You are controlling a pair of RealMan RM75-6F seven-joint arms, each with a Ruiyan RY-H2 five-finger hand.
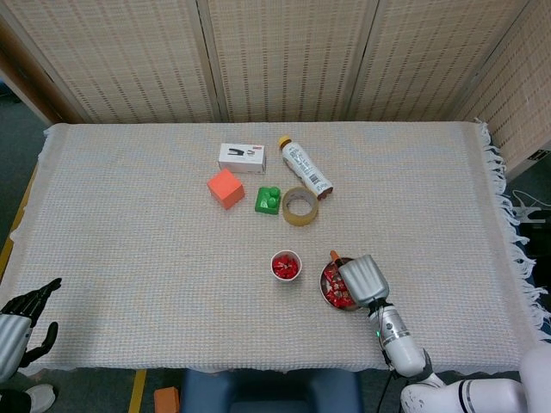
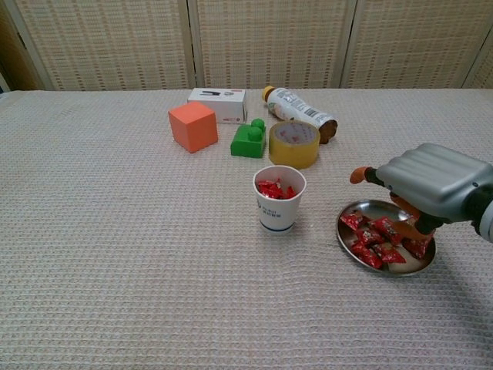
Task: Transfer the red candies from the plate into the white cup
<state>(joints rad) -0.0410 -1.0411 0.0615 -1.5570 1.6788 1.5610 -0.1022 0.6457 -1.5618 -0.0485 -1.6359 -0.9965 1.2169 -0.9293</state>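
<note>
Now the right hand [image 2: 431,183] hovers over the plate [image 2: 350,239] of red candies [image 2: 375,234] — fingers curled down, grip hidden.

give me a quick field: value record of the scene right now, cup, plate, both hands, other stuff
white cup: upright, red candies inside
plate: right of the cup, more red candies on it
right hand: over the plate, fingers down toward the candies; grasp unclear
left hand: at the table's near left edge, holds nothing, fingers apart
other items: orange cube, green block, tape roll, lying bottle, white box
</note>
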